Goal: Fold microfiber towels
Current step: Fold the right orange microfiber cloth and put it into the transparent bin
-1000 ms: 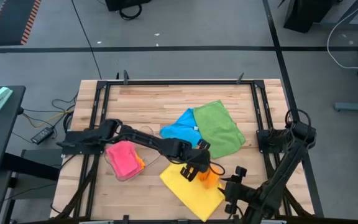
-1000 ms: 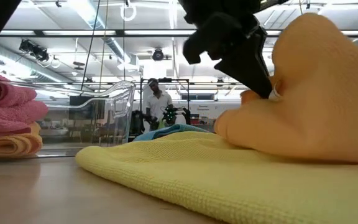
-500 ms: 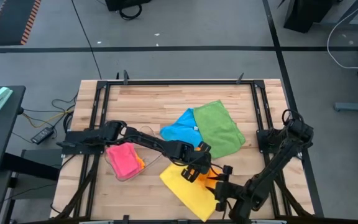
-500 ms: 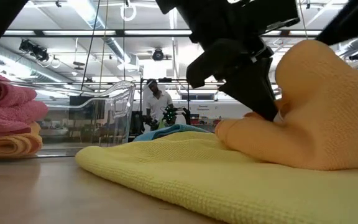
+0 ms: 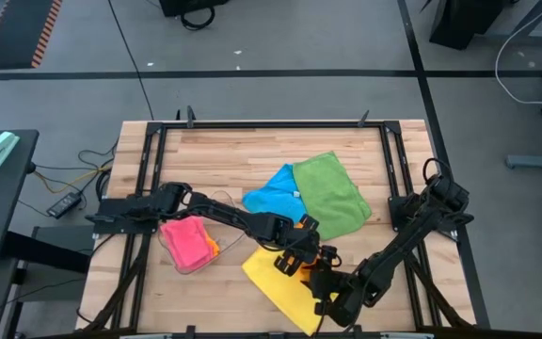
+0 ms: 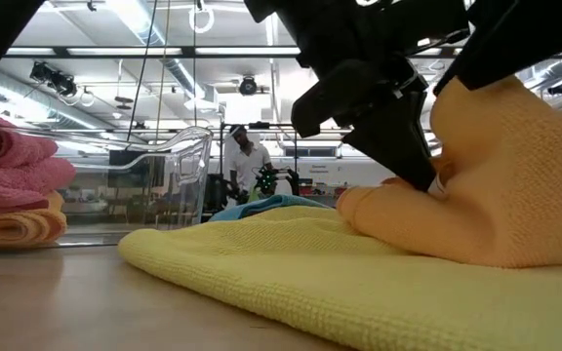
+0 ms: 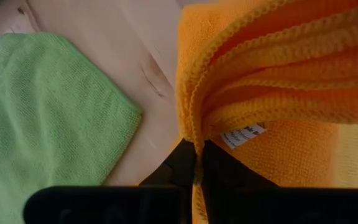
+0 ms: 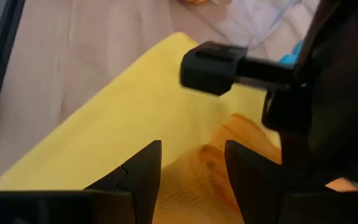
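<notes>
Orange towel (image 7: 278,93) sits bunched on the yellow towel (image 5: 280,282) near the surface's front edge, mostly hidden from above by both arms. The left wrist view shows the left gripper (image 7: 197,163) with jaws closed on the towel's hemmed edge beside a white tag (image 7: 242,135). The right gripper (image 8: 191,165) hangs just over the same cloth, jaws spread apart. Overhead, blue towel (image 5: 273,191) and green towel (image 5: 332,193) lie side by side; a pink towel (image 5: 186,240) rests in the clear tray (image 6: 169,161). Low down, a person (image 6: 247,161) stands far behind.
</notes>
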`<action>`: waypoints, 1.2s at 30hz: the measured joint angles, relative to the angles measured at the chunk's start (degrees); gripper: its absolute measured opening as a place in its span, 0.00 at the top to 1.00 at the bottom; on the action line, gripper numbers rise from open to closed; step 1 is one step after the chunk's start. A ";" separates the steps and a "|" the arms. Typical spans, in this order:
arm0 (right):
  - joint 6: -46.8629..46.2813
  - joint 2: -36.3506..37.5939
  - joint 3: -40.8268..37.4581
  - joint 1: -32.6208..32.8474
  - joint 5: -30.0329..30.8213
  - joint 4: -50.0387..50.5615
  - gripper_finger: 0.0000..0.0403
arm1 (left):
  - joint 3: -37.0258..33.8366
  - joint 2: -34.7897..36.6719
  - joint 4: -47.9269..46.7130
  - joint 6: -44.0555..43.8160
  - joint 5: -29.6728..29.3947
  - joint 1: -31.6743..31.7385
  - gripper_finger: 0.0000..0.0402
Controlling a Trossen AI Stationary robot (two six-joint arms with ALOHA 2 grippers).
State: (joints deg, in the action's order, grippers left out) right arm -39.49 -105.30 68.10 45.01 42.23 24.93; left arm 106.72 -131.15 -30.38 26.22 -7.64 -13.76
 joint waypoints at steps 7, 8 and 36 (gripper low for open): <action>-1.14 0.00 0.00 0.12 -1.42 0.23 0.79 | 0.01 0.00 -0.86 0.02 0.02 -0.02 0.90; -1.52 0.00 0.00 0.18 -1.50 0.39 0.84 | 0.00 0.00 -0.92 0.02 0.02 -0.02 0.91; -16.85 0.00 -0.42 3.09 0.62 12.28 0.96 | -2.33 6.06 -2.05 -4.93 9.24 -1.59 0.56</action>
State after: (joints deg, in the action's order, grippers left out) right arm -56.33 -105.30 67.68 48.10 42.85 37.21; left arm 104.38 -125.09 -32.43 21.28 1.60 -15.35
